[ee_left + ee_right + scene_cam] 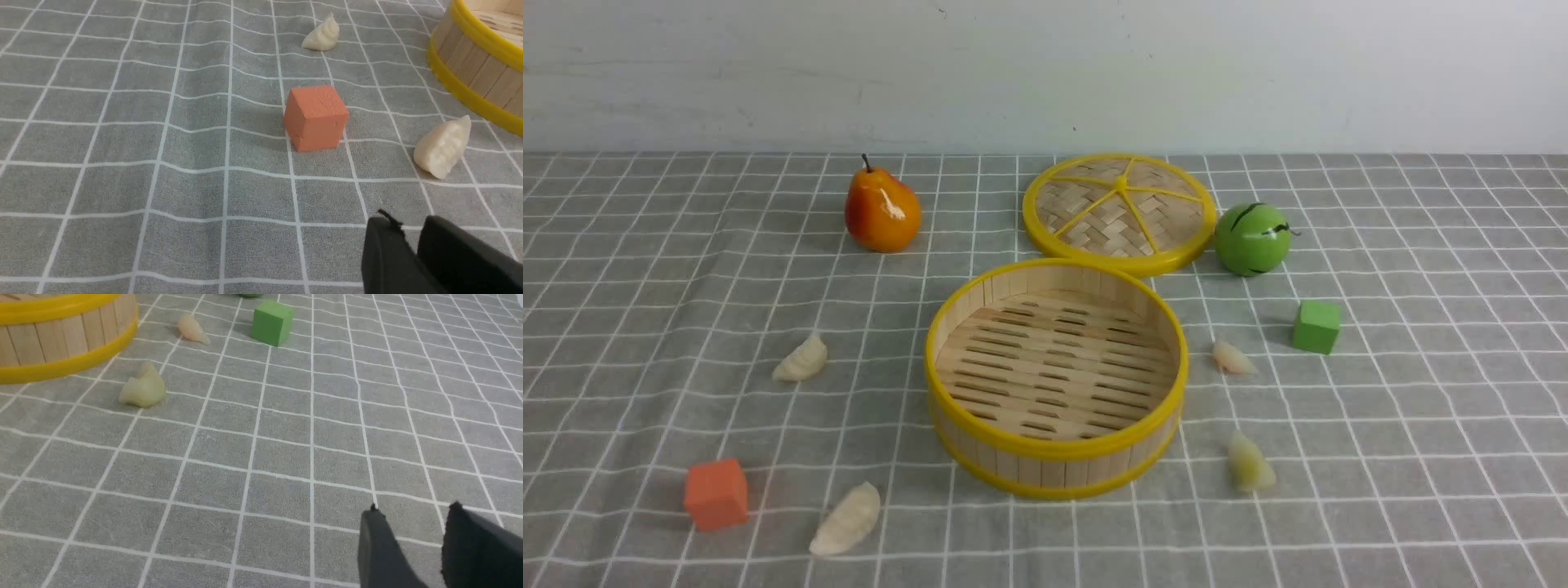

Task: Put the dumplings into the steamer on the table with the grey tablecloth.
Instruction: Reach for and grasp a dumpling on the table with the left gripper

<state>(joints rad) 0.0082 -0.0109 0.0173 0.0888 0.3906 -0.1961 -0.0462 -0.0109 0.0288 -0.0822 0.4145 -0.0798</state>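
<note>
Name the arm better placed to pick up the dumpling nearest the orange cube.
Left, I'd judge: that dumpling and the orange cube lie on the robot's left of the steamer, and only the left wrist view shows them.

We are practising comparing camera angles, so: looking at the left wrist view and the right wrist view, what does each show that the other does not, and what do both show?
Only the left wrist view: the orange cube, two cream dumplings and the left gripper.

Only the right wrist view: the green cube, two other dumplings, one yellowish and one paler, and the right gripper.

Both: part of the steamer and the checked tablecloth.
</note>
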